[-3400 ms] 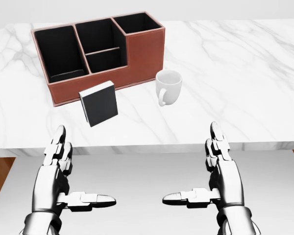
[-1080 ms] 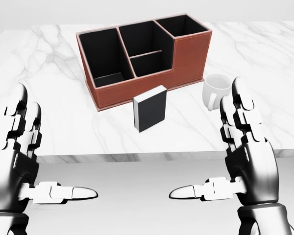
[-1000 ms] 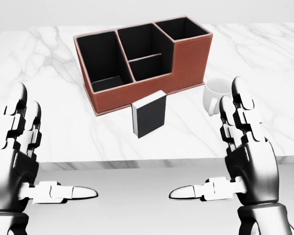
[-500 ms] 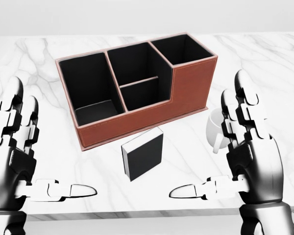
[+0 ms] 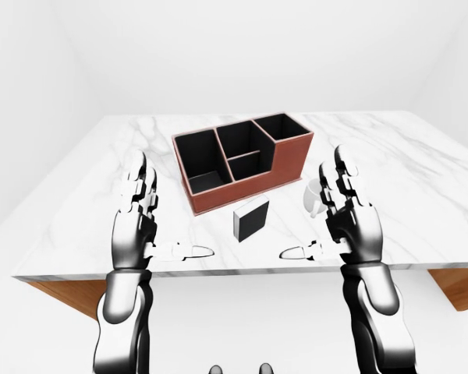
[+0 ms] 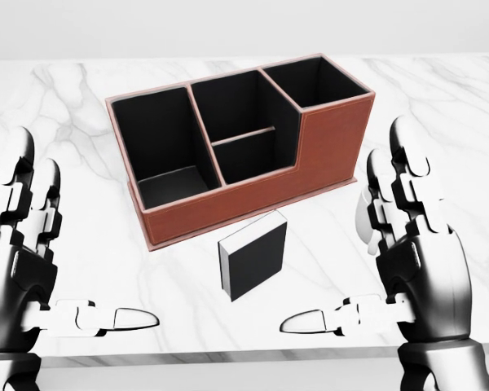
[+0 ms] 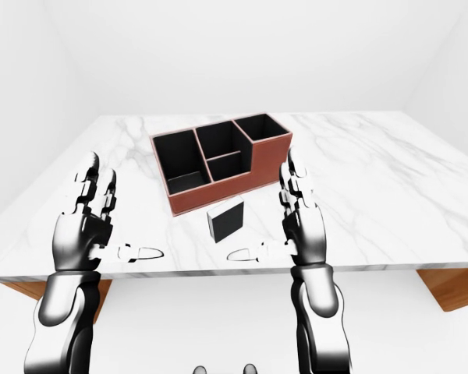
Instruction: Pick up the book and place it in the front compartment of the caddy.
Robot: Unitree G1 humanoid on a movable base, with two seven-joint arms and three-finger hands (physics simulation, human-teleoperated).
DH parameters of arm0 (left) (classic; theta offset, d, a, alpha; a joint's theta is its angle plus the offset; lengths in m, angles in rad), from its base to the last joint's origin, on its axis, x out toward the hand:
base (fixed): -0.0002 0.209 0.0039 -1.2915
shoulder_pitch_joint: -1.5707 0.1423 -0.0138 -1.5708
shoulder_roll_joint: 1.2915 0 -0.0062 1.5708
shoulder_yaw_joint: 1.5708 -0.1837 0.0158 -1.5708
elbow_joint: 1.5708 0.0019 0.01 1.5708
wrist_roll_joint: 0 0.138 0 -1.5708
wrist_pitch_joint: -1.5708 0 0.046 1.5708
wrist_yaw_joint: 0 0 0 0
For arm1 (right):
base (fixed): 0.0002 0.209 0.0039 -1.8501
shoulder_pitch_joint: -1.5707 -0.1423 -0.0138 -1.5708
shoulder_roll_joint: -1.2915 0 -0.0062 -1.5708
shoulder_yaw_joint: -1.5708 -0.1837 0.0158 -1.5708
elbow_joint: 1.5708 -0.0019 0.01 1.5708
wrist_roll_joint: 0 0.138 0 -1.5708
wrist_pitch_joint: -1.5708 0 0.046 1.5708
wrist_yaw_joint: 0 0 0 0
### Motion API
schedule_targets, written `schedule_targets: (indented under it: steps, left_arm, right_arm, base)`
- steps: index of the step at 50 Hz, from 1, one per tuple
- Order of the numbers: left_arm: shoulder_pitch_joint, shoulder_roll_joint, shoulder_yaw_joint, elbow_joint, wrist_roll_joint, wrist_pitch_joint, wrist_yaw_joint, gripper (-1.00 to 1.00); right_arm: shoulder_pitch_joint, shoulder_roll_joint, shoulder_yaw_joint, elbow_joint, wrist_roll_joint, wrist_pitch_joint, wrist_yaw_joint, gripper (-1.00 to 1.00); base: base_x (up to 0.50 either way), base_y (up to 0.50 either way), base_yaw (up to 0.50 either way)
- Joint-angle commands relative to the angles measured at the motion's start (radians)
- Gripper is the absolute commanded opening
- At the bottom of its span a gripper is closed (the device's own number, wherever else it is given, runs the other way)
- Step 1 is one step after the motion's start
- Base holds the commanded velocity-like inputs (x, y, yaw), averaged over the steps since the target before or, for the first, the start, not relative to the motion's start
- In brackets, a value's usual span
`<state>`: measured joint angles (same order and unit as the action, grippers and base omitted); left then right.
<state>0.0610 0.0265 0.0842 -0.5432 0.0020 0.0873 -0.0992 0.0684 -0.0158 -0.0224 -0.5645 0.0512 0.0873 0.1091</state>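
A black book [image 6: 254, 257] with white page edges stands upright on the marble table [image 6: 65, 106], just below the caddy in the head view. The reddish-brown caddy [image 6: 253, 204] has black compartments and sits slanted, its tall end at the right. Both three-finger hands hover over the table's near edge, palms facing each other. My left hand [image 6: 73, 252] is open, well left of the book. My right hand [image 6: 354, 252] is open, right of the book. Neither touches anything.
A white mug [image 5: 312, 196] stands right of the book, mostly hidden behind my right hand in the head view. The table's edge [image 6: 228, 358] runs along the bottom of the head view. White walls surround the table.
The camera has moved closer and turned, so caddy and book have grown, dropped lower in the head view, then shifted slightly right. Both hands have risen and stay open.
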Motion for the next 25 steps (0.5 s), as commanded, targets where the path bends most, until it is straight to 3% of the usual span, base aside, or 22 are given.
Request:
schedule_targets:
  steps: [1,16,25]
  left_arm:
    - [-0.002,0.001,0.0,0.005,-0.001,0.0,-0.002,1.0]
    - [-0.001,0.001,0.004,-0.006,-0.003,0.0,-0.002,1.0]
    - [0.0,0.001,0.005,-0.01,-0.004,0.0,-0.003,1.0]
  right_arm:
    - [0.001,0.0,0.004,-0.002,-0.005,0.0,-0.003,1.0]
    - [0.01,0.007,0.003,-0.028,0.021,0.0,0.011,1.0]
    - [0.017,0.002,0.008,-0.039,0.02,0.0,0.012,1.0]
  base:
    - [0.0,0.0,0.0]
    - [0.0,0.0,0.0]
    - [0.5,0.0,0.0]
